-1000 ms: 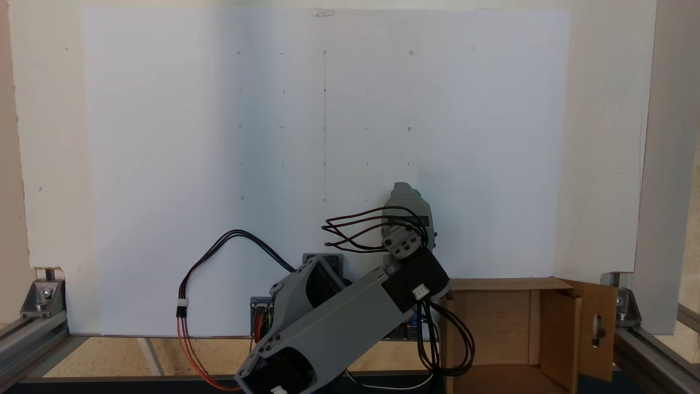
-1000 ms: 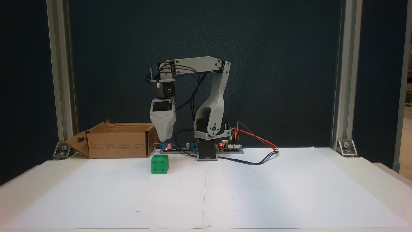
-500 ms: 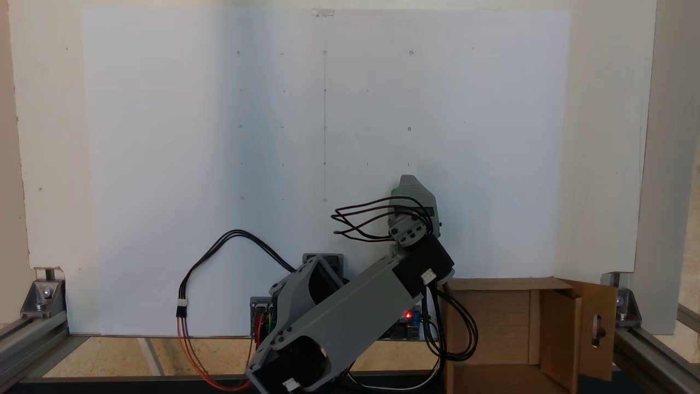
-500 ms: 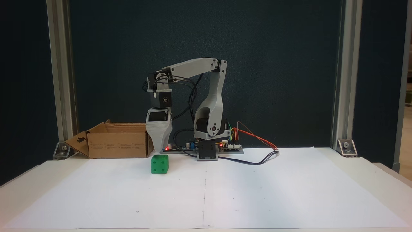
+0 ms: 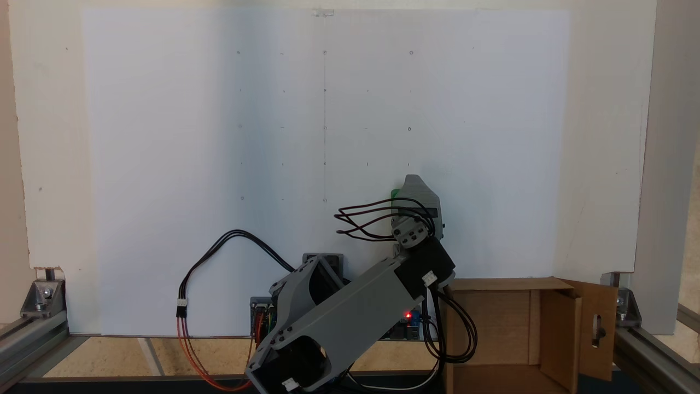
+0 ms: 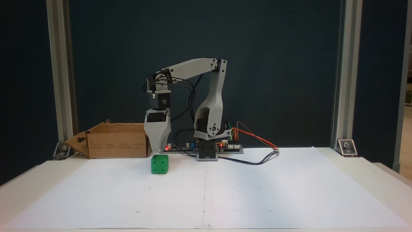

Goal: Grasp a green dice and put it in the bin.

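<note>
**Gripper poised just above the dice, bin close by**

The gripper (image 6: 156, 149) points straight down, its tip just above and a little behind the green dice (image 6: 159, 164) as a fixed view from the front shows it. The dice sits on the white paper sheet (image 6: 225, 190), free of the gripper, with a four-pip face turned toward that camera. From above, in a fixed view, only a sliver of the dice (image 5: 395, 193) peeks out at the left edge of the gripper (image 5: 414, 183), so the cube lies almost directly under the tip, slightly to the left in that picture. The coming move looks like a short straight drop with perhaps a small shift toward the dice. Being a cube, it has no long axis to line up with; any pair of flat faces should do.

Whether the jaws are apart or together I cannot tell: from the front they merge into one grey wedge, and from above the wrist covers them.

The bin (image 6: 117, 143) stands near the dice, to the left in the front picture, open at the top, with its slotted flap (image 6: 78, 142) folded outward. Small print lines run across its front wall but are too small to read. A round label on the black wrist motor (image 6: 160, 101) carries marks that are likewise illegible.
</note>
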Controlling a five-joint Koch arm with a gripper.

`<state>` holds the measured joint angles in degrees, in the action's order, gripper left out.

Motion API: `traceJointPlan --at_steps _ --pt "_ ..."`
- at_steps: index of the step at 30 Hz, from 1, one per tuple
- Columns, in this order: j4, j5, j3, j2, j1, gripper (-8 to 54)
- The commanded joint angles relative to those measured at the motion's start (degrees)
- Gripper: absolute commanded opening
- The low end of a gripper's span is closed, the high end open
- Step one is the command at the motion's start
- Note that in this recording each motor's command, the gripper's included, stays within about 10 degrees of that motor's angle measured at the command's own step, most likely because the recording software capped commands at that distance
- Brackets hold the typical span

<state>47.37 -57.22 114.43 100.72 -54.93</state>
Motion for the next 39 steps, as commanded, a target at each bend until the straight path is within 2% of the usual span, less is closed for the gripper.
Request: traceJointPlan --at_steps 1,39 --pt "-0.62 0.44 -0.79 0.00 0.00 48.3" --pt "-12.39 3.25 6.50 -5.45 0.44 46.1"
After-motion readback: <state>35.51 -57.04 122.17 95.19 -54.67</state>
